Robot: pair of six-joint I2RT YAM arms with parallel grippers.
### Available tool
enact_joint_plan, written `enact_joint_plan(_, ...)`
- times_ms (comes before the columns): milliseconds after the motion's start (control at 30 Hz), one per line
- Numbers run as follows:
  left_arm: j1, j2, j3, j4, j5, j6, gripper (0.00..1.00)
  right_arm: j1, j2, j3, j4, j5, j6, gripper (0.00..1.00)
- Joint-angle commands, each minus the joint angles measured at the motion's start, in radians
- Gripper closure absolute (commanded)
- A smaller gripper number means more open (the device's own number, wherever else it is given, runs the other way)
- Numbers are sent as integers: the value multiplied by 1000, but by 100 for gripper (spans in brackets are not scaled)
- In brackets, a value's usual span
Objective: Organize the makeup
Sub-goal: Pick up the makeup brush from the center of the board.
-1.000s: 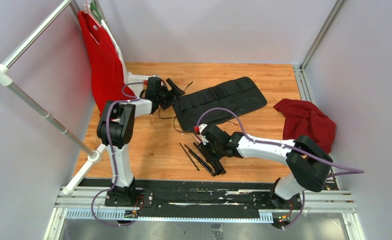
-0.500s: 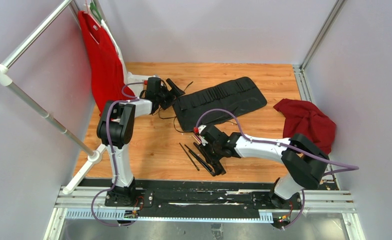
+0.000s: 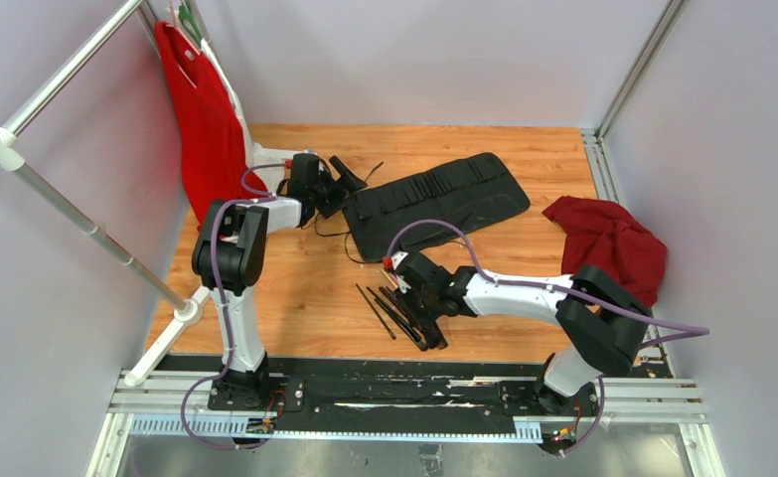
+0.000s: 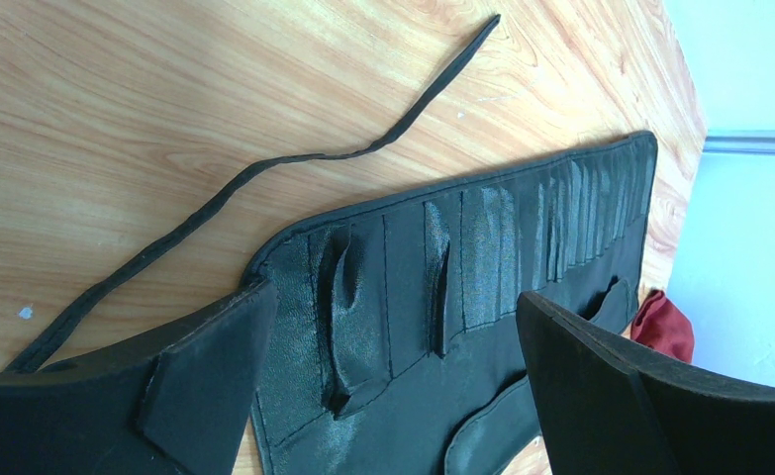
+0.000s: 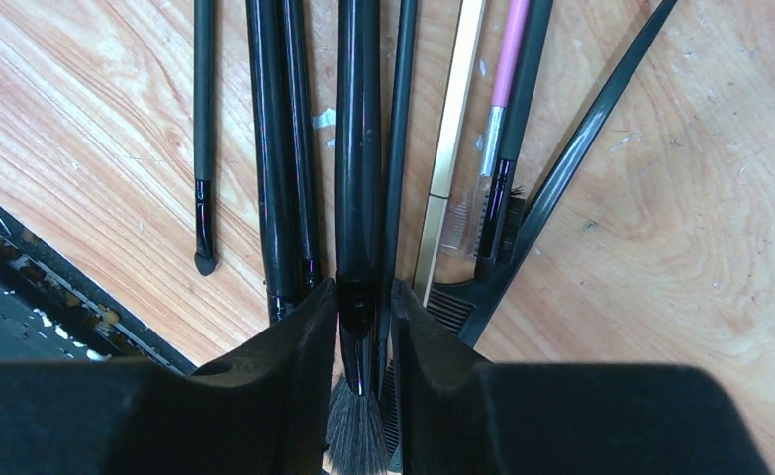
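**Desk:** Where is the makeup lying?

**Photographer:** The thin, pencil-length makeup brushes (image 3: 389, 313) are lying fanned side by side on the wooden tabletop (image 3: 305, 288). They are sitting near its front edge, well apart from the black fabric slotted roll (image 3: 444, 199), which is lying unrolled farther back.

**Desk:** What is the right arm doing?

**Photographer:** The right gripper (image 5: 363, 297) is hanging low over the pile. Its 2 fingers are bracketing the thick black brush with a dark bristle tuft (image 5: 356, 148), 1 on each side, with only a narrow space between them. Whether they are actually pinching it, I cannot tell. The brush is resting on the wood among its neighbours. A tan-shafted brush (image 5: 457, 129) and a pink-shafted brush (image 5: 514, 49) are lying just beside it on 1 side, and a short black brush (image 5: 202, 129) is lying apart on the other.

**Desk:** And the left?

**Photographer:** The left gripper (image 4: 393, 396) is hovering with its jaws spread wide and holding nothing. It is sitting over the roll's end, where a black cord (image 4: 264, 173) is trailing across the wood. A crumpled dark red cloth (image 3: 608, 243) is lying at the table's right side.
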Motion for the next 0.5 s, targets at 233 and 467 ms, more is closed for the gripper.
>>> enact_joint_plan(233, 19, 12, -45, -89, -17, 9, 2, 19, 17, -9, -15, 38, 14, 82)
enact_joint_plan(467, 21, 10, -44, -89, -17, 8, 2, 20, -9, 21, -46, 60, 4, 81)
